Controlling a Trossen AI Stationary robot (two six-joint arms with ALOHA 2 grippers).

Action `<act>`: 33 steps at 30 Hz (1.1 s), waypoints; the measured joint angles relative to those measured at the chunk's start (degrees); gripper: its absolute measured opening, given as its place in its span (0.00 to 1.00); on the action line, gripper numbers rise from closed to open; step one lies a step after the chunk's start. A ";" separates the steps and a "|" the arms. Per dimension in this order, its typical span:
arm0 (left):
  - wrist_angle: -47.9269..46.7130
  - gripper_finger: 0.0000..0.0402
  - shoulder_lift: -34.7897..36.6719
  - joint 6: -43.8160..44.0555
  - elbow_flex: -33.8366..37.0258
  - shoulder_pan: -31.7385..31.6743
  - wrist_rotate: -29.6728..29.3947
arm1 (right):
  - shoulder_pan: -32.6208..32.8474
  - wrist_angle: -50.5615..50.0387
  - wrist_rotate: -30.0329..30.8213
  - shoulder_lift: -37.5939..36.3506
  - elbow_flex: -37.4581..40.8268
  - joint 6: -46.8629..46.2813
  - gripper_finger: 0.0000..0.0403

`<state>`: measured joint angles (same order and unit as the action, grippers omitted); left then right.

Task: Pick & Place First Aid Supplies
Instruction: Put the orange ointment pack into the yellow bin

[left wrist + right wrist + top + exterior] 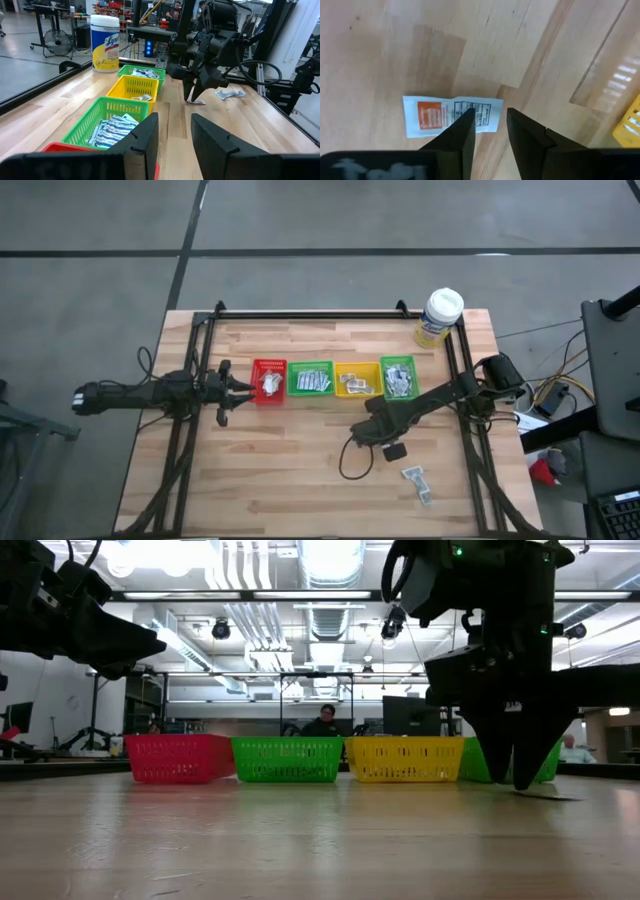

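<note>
Four views, starting high: right gripper (385, 442) low over the table, two more sachets (418, 483) lying well beyond it, left gripper (228, 388) parked beside the red bin (269, 381). Low view: dark fingers down at the wood, sachet barely showing. Right wrist view alone reveals the white-red sachet (452, 115) flat under slightly spread tips, off to one side. Risk: closing off-centre, scraping wood, sliding it away. Left wrist: own fingers parted, empty.

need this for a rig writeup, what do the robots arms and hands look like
Both arms are dark, nearly black, jointed links with black cables looping beside them. The left hand and right hand each end in two flat, matte dark fingers tapering to blunt tips. White lettering is visible on the right hand.
</note>
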<state>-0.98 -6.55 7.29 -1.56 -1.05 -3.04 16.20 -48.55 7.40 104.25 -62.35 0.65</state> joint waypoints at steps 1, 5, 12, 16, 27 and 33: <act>0.01 0.28 0.00 0.00 0.00 0.01 -0.01 | -0.22 0.40 0.06 0.00 0.09 0.23 0.28; -0.01 0.28 0.01 0.00 0.00 0.01 0.01 | -1.15 2.58 0.04 -0.02 0.90 0.47 0.28; -0.01 0.28 0.02 0.00 0.00 -0.01 0.01 | -2.22 3.17 -0.32 1.49 1.12 0.47 0.28; -0.01 0.28 0.00 0.00 0.00 0.01 0.01 | -2.25 3.47 -1.58 2.31 1.22 1.54 0.27; -0.08 0.28 0.00 0.00 0.00 0.00 0.01 | -3.41 4.27 -4.82 2.49 1.51 2.17 0.17; -0.08 0.28 0.00 0.00 -0.02 0.00 0.01 | -3.56 4.36 -4.62 2.44 1.53 2.28 0.10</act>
<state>-1.06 -6.55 7.29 -1.58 -1.05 -3.03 12.64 -44.18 2.78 106.69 -60.82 2.94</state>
